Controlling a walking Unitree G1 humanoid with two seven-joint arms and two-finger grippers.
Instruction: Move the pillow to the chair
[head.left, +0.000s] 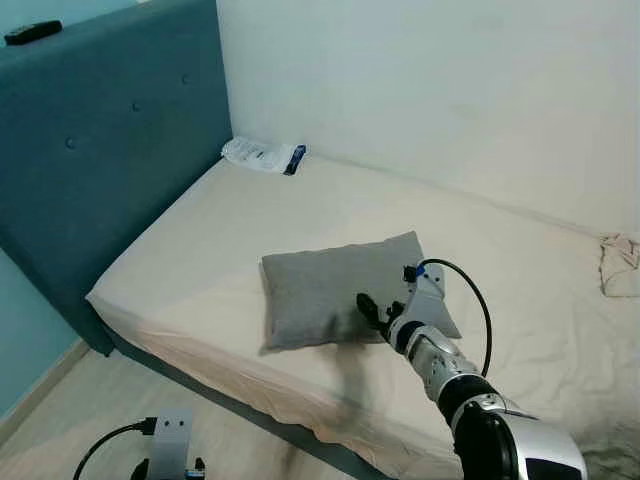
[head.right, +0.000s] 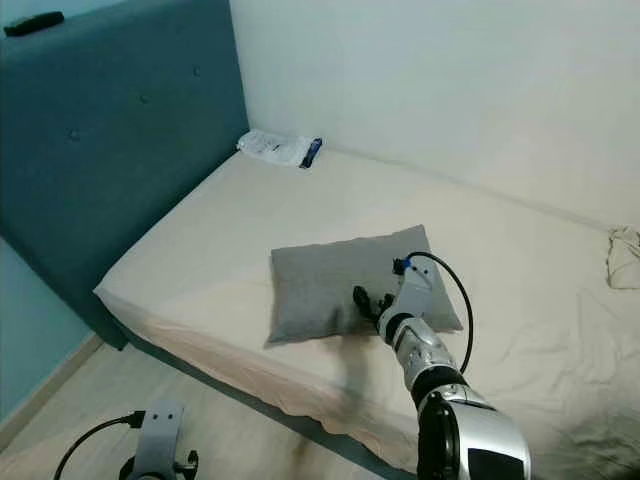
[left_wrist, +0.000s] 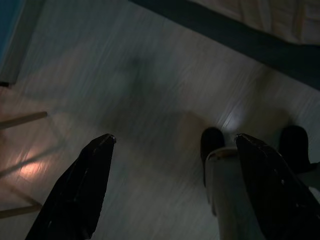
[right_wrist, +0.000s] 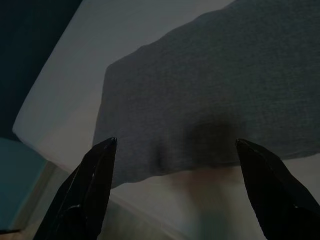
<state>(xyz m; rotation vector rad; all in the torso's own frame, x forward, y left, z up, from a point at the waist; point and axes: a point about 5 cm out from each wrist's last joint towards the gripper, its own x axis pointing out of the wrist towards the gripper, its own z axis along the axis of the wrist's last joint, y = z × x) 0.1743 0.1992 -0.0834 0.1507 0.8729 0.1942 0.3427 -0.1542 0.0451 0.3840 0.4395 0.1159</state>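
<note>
On beige sheet, rectangular grey fabric pillow; right end effector spread wide.

right arm — silver, segmented | black cable | black claw

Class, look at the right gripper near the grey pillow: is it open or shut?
Open. The right gripper has its two black fingers spread wide above the grey pillow's near edge, with nothing between them.

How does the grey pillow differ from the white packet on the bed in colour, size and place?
The grey pillow is dark, plain and large; the white packet is pale, small, with a dark end. The pillow lies near the bed's front edge by the right gripper; the packet sits in the far corner by the headboard. Both rest on the bed.
</note>
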